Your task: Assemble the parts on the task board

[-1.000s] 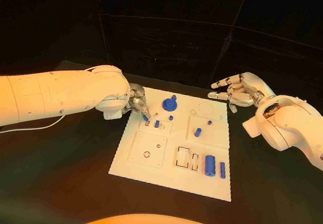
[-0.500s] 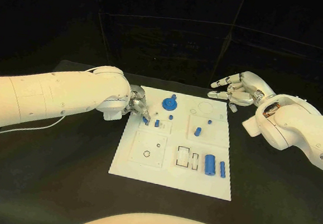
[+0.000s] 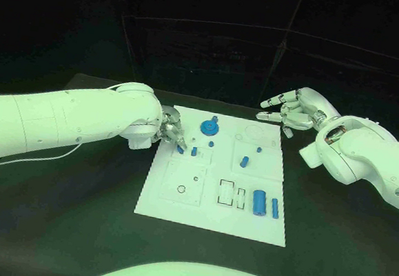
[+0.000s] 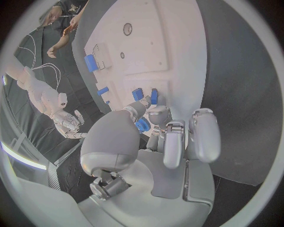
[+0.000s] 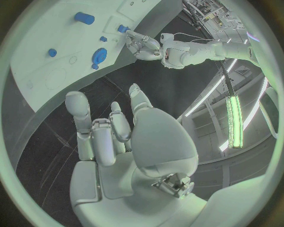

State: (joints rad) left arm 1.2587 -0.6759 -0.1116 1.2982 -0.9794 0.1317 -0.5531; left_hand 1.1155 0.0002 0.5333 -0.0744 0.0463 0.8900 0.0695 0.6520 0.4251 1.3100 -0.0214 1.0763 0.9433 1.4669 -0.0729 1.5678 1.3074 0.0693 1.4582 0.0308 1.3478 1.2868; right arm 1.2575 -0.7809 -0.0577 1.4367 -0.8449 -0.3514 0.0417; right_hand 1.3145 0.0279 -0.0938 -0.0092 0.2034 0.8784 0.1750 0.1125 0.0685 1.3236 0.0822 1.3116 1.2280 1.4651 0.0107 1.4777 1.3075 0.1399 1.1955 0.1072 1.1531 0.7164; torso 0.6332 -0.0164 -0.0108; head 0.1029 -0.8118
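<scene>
The white task board lies mid-table. My left hand is over its far-left corner and pinches a small blue part between thumb and a finger, just above the board beside a standing blue peg. Farther along the board are a round blue gear-like part, another peg, and two blue cylinders near the right edge. My right hand hovers beyond the board's far-right corner, fingers spread, holding nothing. Its wrist view shows the board and the left hand.
The board has a square recessed plate with small holes and rectangular slots near its middle. Black table surface surrounds the board on all sides. Both white arms reach in from the sides.
</scene>
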